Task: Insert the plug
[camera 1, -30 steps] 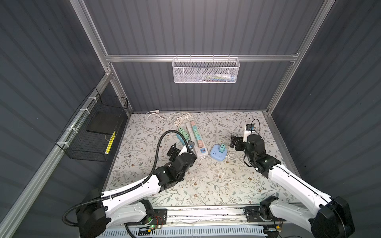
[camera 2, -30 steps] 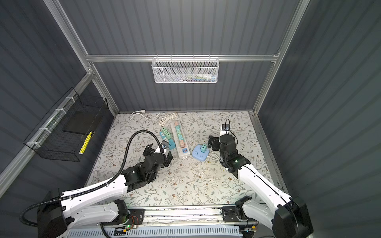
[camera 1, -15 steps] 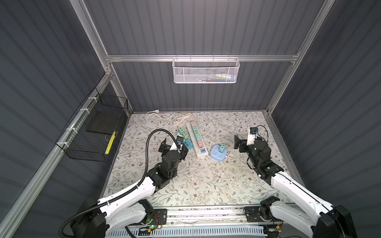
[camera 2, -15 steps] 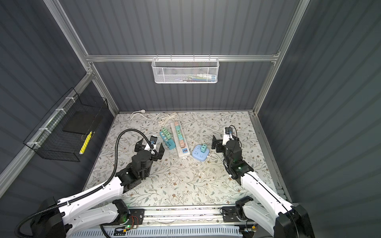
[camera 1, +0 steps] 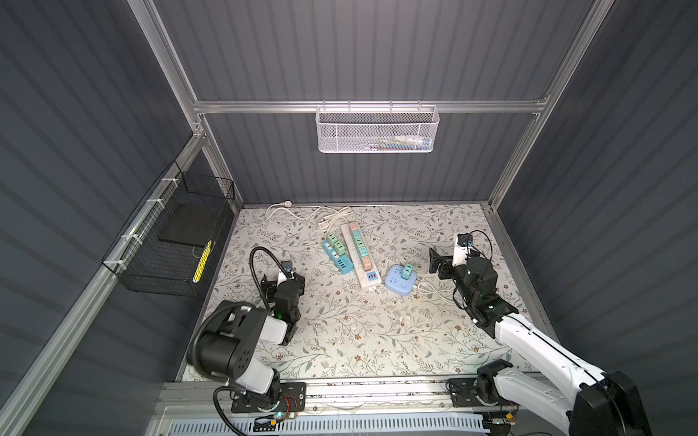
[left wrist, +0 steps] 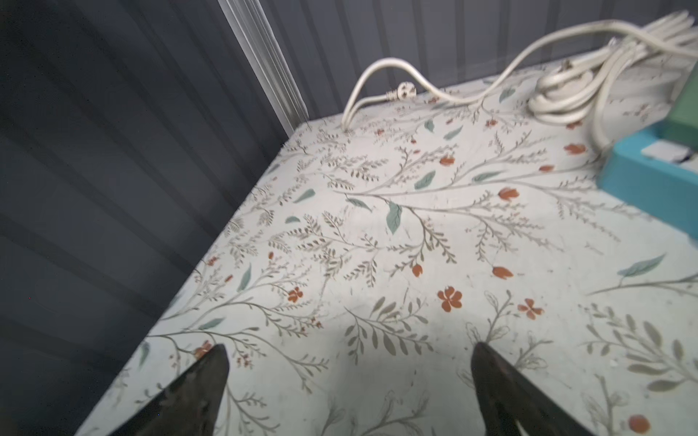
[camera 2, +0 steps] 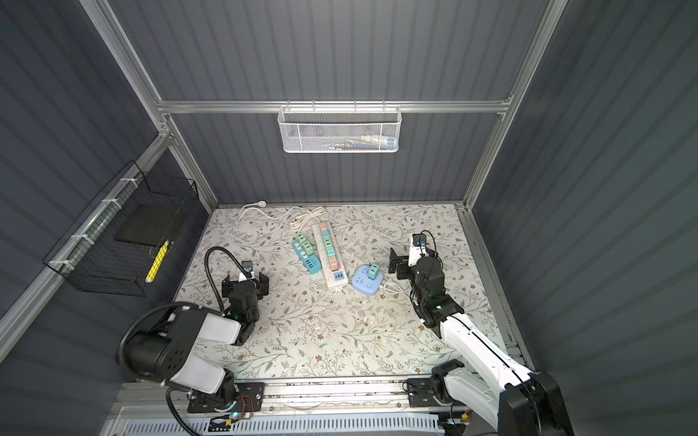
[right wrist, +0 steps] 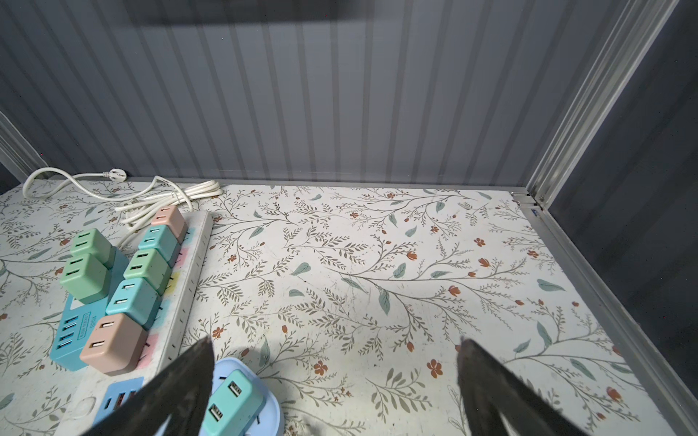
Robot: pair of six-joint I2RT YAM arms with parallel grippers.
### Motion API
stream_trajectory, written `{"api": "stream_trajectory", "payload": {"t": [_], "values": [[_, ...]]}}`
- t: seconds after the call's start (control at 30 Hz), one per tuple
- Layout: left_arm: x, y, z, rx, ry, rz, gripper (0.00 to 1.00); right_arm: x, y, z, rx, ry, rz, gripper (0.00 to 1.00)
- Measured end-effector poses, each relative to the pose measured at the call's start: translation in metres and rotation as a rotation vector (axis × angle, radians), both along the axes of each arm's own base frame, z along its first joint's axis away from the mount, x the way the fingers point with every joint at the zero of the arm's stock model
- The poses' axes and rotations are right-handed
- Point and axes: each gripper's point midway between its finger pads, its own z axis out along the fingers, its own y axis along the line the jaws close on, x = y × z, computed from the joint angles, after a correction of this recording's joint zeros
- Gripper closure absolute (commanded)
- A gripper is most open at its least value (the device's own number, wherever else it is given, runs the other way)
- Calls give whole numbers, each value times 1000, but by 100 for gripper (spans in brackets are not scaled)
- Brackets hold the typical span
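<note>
Right wrist view: the teal plug (right wrist: pixel 230 400) stood in the round blue socket (right wrist: pixel 272 411), just beside the white power strip (right wrist: pixel 185 287) — 1 finger (right wrist: pixel 181 385) partly hid that socket. Right gripper (right wrist: pixel 334 347) and left gripper (left wrist: pixel 347 355) hung spread wide.

Left gripper (left wrist: pixel 348 344) low, jaws wide, arm folded, right gripper (right wrist: pixel 334 341) reaching forward, jaws wide

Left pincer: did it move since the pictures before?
Yes. The left pincer has drawn back, down and left in a top view, away from the teal power strip it stood beside a second ago.
</note>
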Motion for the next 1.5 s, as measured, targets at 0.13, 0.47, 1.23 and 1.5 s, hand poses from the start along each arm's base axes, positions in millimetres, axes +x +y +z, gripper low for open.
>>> {"api": "stream_trajectory", "payload": {"t": [0.13, 0.47, 1.23, 1.5], "values": [[7, 0, -22, -30, 44, -41, 0, 1, 1, -8, -24, 25, 18, 1], [70, 12, 7, -232, 17, -153, 0, 6, -1, -29, -84, 80, 25, 1], [61, -1, -11, -305, 88, -195, 0, -1, -63, -111, -264, -10, -154, 1], [60, -2, -11, -306, 91, -197, 0, -4, -93, -90, -178, -138, -277, 1]]}}
